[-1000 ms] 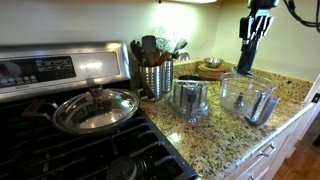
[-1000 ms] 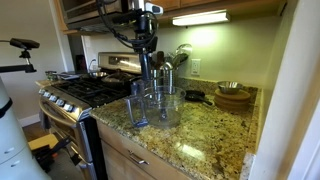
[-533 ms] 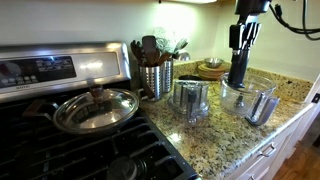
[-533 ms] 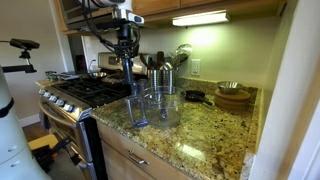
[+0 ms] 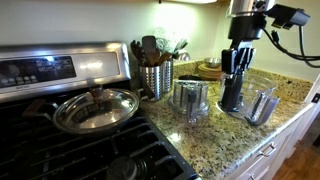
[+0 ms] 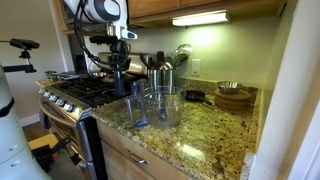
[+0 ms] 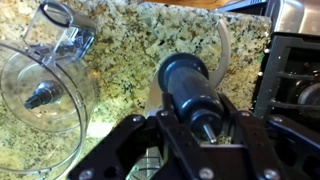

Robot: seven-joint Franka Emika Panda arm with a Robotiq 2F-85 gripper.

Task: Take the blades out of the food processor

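Note:
My gripper [image 5: 236,62] is shut on the black hub of the blade assembly [image 5: 231,92] and holds it above the granite counter, beside the clear food processor bowl [image 5: 252,100]. In the wrist view the hub [image 7: 186,78] sits between my fingers [image 7: 195,125] with a curved blade [image 7: 224,45] sticking out. The bowl [image 7: 40,90] lies to the left there, with only its centre post inside. In an exterior view the gripper [image 6: 120,62] and blade assembly [image 6: 120,86] hang between the bowl [image 6: 162,106] and the stove.
A second clear processor part [image 5: 190,100] stands on the counter near the stove [image 5: 60,140]. A pan with a glass lid [image 5: 95,108] sits on the burners. A metal utensil holder [image 5: 155,78] and round wooden boards with a metal bowl on top stand at the back.
The gripper has carried the blade assembly sideways away from above the bowl toward the stove and lowered it nearer the counter.

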